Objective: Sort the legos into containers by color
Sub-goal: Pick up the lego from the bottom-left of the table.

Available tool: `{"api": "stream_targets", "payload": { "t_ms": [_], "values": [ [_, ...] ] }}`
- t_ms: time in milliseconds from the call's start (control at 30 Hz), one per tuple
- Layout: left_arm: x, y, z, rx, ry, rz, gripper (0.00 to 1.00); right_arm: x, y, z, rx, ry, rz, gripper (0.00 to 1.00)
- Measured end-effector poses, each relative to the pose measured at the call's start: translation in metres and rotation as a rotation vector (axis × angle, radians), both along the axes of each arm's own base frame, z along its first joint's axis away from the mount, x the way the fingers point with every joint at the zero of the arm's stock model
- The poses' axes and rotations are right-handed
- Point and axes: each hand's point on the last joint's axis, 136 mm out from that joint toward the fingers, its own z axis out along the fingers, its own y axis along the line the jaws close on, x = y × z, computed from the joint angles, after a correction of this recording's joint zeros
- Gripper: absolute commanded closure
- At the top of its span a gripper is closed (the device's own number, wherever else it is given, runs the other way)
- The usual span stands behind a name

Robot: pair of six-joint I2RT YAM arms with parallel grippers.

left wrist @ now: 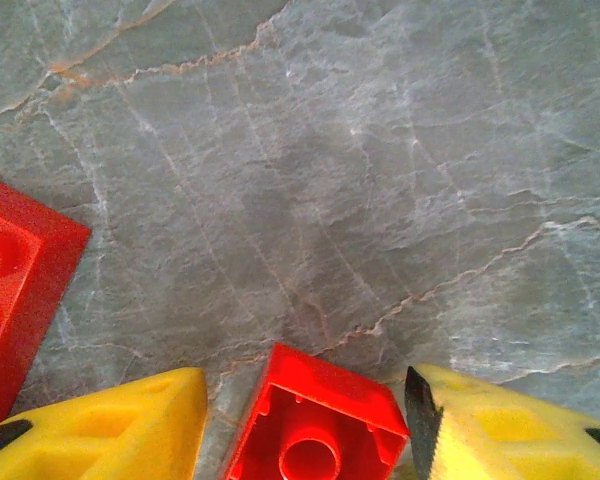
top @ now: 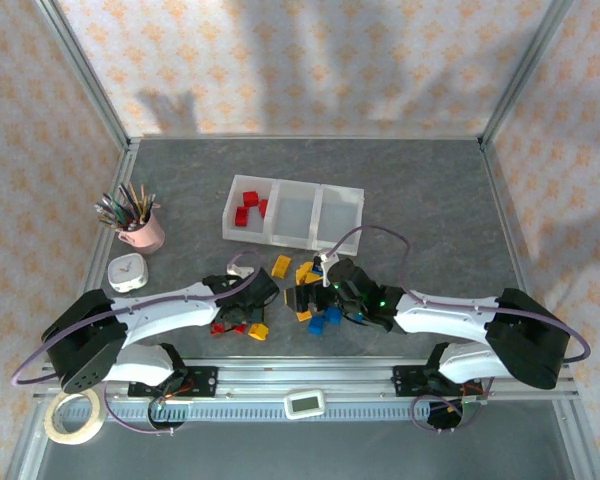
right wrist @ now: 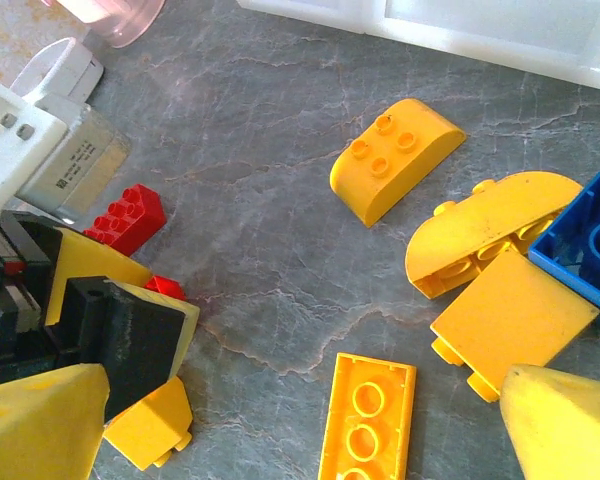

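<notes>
The left gripper (left wrist: 305,398) straddles an upturned red brick (left wrist: 318,430) on the table (left wrist: 380,150), jaws spread and not yet pinching, while the right gripper (right wrist: 302,392) gapes empty above loose yellow bricks (right wrist: 395,160). Closing squarely on the brick's flat sides should keep it from twisting free.

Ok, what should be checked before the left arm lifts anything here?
1. Small red plastic brick between the fingers of the left gripper: ok.
2. Fingers closed on it: not ok, a gap shows on one side.
3. Translucent white three-compartment tray has room beside its red bricks: ok.
4. Right gripper clear of the left gripper: ok, table shows between them.
5. Right gripper empty: ok, open over a flat yellow plate.
</notes>
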Motion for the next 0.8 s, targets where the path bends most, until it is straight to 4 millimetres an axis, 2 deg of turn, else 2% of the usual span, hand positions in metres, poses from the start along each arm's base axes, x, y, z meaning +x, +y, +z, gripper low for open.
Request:
{"api": "stream_targets", "payload": {
  "t_ms": [367,533,700,800],
  "values": [
    [0.0,0.002,-0.004,0.029,0.004,-0.003,0.63,0.001,-0.001,0.0,-0.003,-0.004,-0.008,0.0],
    [0.002,0.002,0.0,0.023,-0.015,0.001,0.66,0.003,-0.002,0.002,0.003,-0.006,-0.026,0.0],
    [0.009,0.003,0.013,0.013,-0.067,0.008,0.66,0.006,-0.005,0.017,0.042,-0.021,-0.054,0.0],
    [0.023,-0.002,0.036,0.005,-0.133,0.011,0.66,0.015,-0.012,0.027,0.057,-0.025,-0.096,0.0]
  ]
}}
